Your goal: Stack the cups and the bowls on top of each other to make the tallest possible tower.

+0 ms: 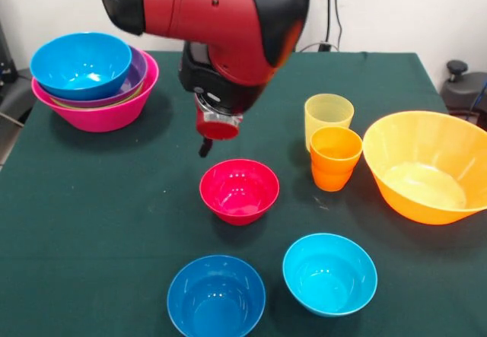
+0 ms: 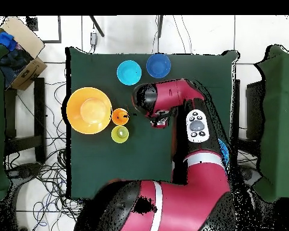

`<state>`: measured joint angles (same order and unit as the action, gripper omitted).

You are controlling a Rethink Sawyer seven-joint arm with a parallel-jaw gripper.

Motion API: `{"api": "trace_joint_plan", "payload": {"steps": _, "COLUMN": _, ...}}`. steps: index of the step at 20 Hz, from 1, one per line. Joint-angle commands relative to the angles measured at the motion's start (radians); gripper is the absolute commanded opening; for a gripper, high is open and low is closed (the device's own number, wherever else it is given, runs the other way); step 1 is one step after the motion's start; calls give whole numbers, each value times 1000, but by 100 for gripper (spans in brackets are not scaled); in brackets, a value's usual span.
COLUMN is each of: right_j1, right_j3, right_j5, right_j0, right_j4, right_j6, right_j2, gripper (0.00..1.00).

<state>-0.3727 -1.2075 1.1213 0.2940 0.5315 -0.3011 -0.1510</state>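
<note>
Nearest cam: dark blue bowl [image 1: 216, 297] and cyan bowl [image 1: 330, 273], both below and in front of the gripper [image 1: 207, 145]. Far left in the front view: tower [image 1: 95, 78], sky blue on top, pink base. Red bowl [image 1: 239, 191] sits just under the tool. Right: yellow cup [image 1: 329, 116], orange cup [image 1: 334, 158], big orange bowl [image 1: 426, 166]. Can't tell how wide the gripper is, nothing visibly held. Prob. next: move forward and down to the red bowl's rim, pinch the wall, don't shove it.

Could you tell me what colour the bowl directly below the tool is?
Red bowl, clearest in the front view.
</note>
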Motion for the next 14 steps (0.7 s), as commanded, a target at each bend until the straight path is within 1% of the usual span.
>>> {"api": "trace_joint_plan", "payload": {"steps": 1, "right_j1": 16, "right_j3": 34, "right_j5": -42, "right_j0": -35, "right_j4": -34, "right_j6": -170, "right_j2": -68, "gripper": 100}}
{"api": "trace_joint_plan", "payload": {"steps": 5, "right_j1": 18, "right_j3": 24, "right_j5": -58, "right_j0": -28, "right_j4": -36, "right_j6": -150, "right_j2": -65, "gripper": 100}}
{"api": "trace_joint_plan", "payload": {"steps": 14, "right_j1": 13, "right_j3": 6, "right_j5": -87, "right_j0": -32, "right_j4": -36, "right_j6": -151, "right_j2": -60, "gripper": 100}}
